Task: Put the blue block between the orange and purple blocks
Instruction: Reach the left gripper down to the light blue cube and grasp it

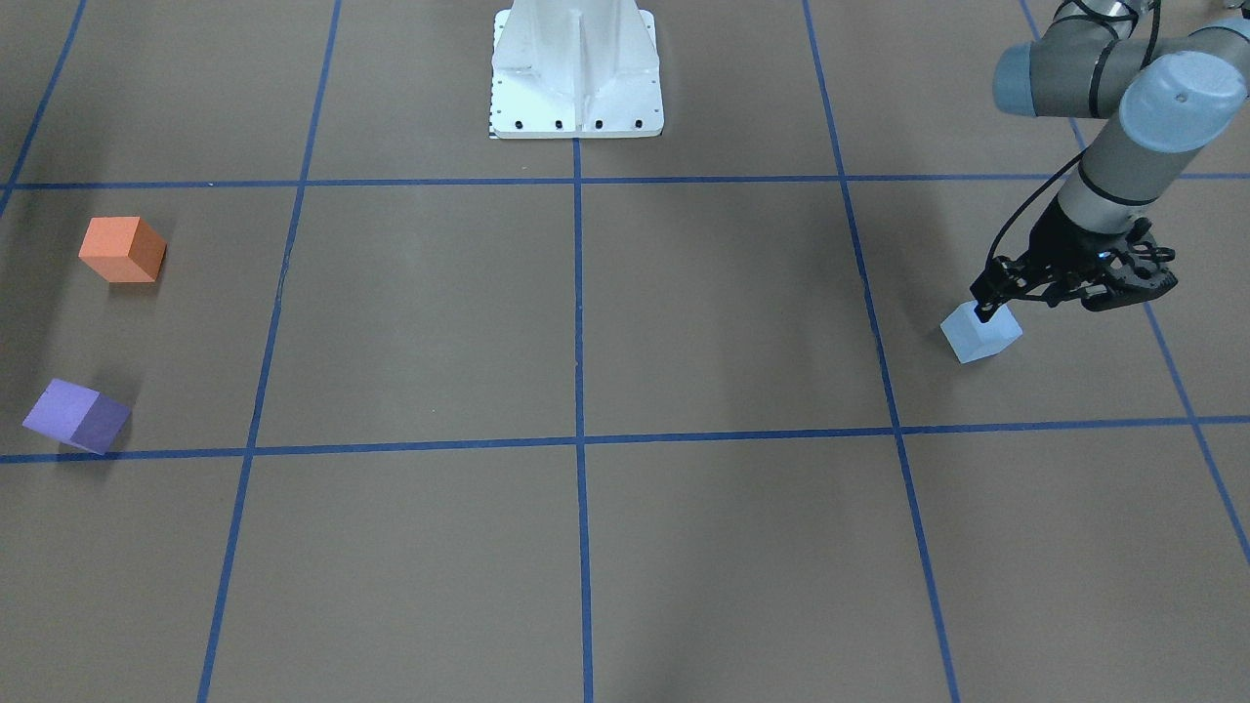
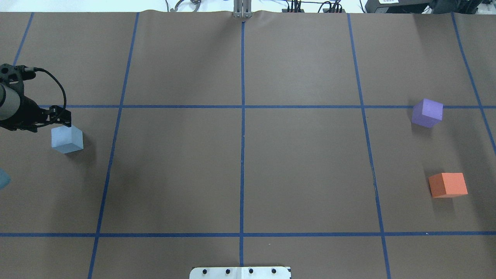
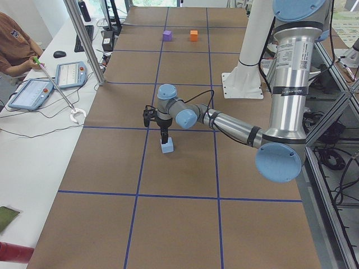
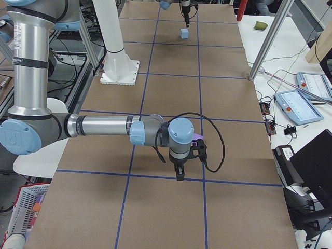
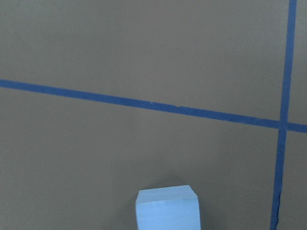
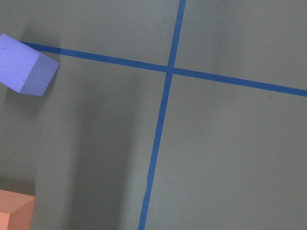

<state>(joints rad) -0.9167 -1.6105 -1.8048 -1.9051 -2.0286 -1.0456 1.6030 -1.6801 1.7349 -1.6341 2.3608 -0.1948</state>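
The left arm reaches out low over the table (image 1: 684, 547). Its forearm slopes down to a wrist that points the left gripper (image 1: 986, 310) almost straight down. In the front view the black fingers (image 1: 998, 289) stand apart, and in the left side view they show as two spread fingers, and the claw is open with nothing in it. The claw is over the blue block (image 1: 981, 334). It hangs above the block without touching it. The left wrist camera shows the block at the bottom centre of its view and no fingers.

The blue block lies flat on the table at the robot's far left, inside a grid square and clear of the blue tape lines. The orange block (image 1: 122, 249) and purple block (image 1: 76, 415) are at the far right end, well apart from it. Orange is nearer the robot, purple is farther out by a tape line, and there is bare table between them.

The right arm shows only in the right side view. It stretches level from its elbow, wrist turned down, with the right gripper (image 4: 179, 175) hanging above the table just in front of the purple block. Whether this claw is open or closed cannot be told. Its wrist camera shows the purple block at upper left and a corner of the orange at lower left.
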